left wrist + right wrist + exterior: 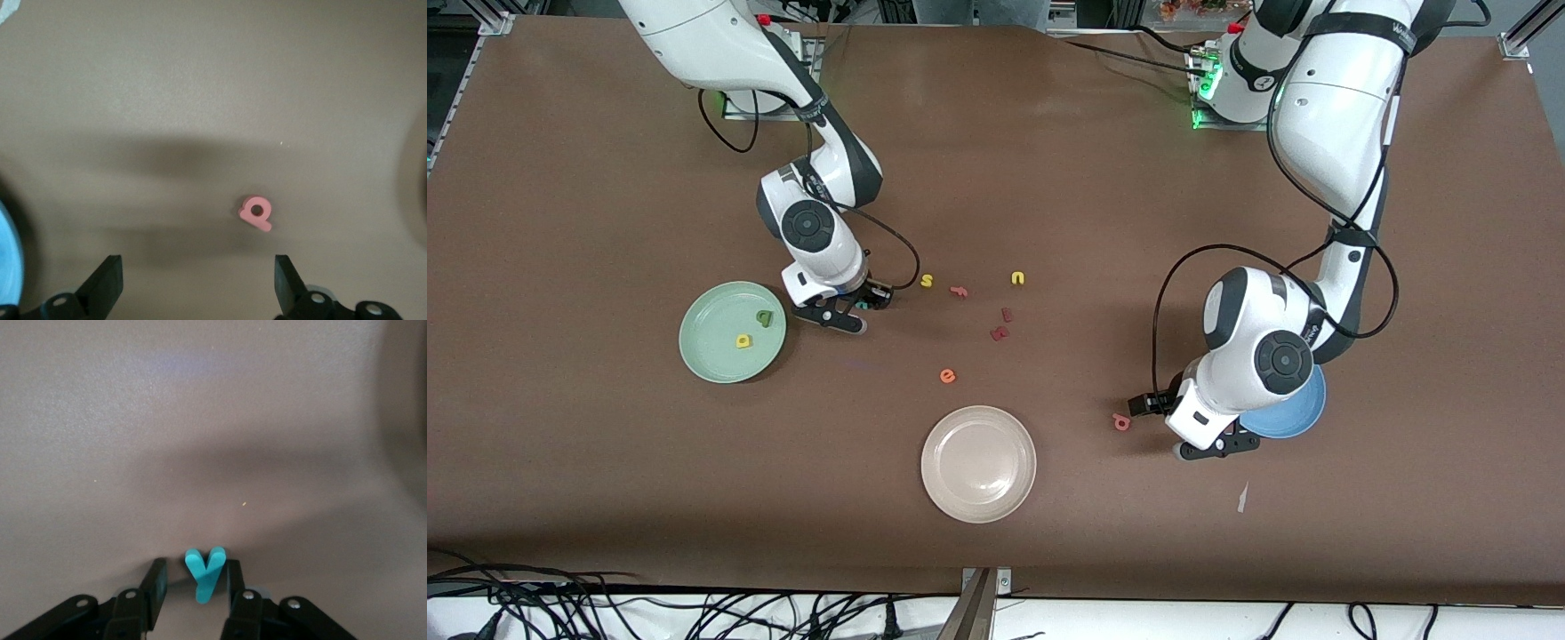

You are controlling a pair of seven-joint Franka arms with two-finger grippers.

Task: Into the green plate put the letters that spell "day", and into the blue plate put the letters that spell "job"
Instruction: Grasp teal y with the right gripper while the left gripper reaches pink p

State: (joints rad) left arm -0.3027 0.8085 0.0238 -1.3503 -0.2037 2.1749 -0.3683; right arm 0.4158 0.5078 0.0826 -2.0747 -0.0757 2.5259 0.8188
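Even overhead light, soft shadows, blurry wrist views

The left arm hides most of the blue plate (1303, 418).

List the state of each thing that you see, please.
Green plate: holds two letters.
Blue plate: partly hidden under the left arm.
Beige plate: empty.
Teal y: between the right gripper's fingers.
Pink b: on the table.
Left gripper: open.
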